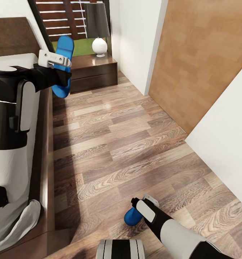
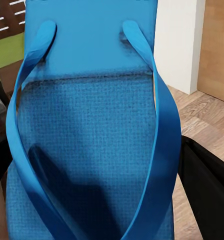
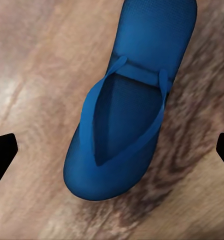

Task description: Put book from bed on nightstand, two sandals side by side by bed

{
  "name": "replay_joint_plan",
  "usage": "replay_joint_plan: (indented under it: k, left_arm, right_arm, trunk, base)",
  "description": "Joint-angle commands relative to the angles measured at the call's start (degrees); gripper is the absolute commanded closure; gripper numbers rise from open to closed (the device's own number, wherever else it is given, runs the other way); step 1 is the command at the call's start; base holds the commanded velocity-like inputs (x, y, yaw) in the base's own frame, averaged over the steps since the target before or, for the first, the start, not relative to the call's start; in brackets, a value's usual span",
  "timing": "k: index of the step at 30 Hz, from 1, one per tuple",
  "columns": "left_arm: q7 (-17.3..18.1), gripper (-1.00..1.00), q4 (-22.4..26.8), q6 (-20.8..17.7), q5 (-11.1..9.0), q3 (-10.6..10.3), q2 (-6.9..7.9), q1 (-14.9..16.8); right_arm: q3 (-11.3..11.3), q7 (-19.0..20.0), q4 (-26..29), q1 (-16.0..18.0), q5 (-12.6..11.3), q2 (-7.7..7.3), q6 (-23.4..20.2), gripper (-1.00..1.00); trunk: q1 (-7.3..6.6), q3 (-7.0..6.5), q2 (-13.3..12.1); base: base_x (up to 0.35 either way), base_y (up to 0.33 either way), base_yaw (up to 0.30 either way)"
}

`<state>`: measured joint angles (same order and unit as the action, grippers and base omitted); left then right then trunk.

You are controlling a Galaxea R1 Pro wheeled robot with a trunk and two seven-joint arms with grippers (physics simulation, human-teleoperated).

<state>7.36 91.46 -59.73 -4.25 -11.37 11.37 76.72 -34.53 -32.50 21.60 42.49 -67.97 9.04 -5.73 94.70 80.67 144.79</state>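
One sandal [image 1: 64, 54] is clamped in the left gripper [image 1: 61, 62], held upright off the floor [image 1: 128, 144] just past the bed [image 1: 45, 118] edge, with the nightstand [image 1: 94, 72] close behind. The second sandal [image 3: 129, 110] lies flat under the right gripper [image 1: 137, 210], whose jaws are spread wide, untouching. Open planks stretch between them.

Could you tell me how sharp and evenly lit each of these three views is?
Head view: crisp, with a glossy sheen on the floor and shadow along the bed. Left wrist view: the held sandal is sharp, its weave visible, with a dark shadow low on it. Right wrist view: the second sandal and the planks look soft.
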Motion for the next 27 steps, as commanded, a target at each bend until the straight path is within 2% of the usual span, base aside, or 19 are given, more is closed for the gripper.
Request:
replay_joint_plan:
  k: [1, 19, 27]
  left_arm:
    - [-0.2, 1.0, 0.0, -0.3, -0.4, -0.1, 0.05, 0.0]
    - [-0.2, 1.0, 0.0, -0.3, -0.4, -0.1, 0.03, 0.0]
    - [-0.2, 1.0, 0.0, -0.3, -0.4, 0.0, -0.01, 0.0]
  right_arm:
    - [-0.4, -0.4, 0.1, 0.0, 0.0, 0.01, -0.3, -1.0]
    - [-0.2, -0.4, 0.7, 0.0, -0.1, 0.18, -0.3, -1.0]
    - [1.4, -0.4, 0.8, 0.1, 0.0, 0.18, -0.3, -1.0]
  trunk:
    - [-0.01, 0.04, 0.0]
    - [-0.01, 0.04, 0.0]
    - [-0.01, 0.04, 0.0]
  base:
    - [0.0, 0.0, 0.0]
    - [0.0, 0.0, 0.0]
    - [0.0, 0.0, 0.0]
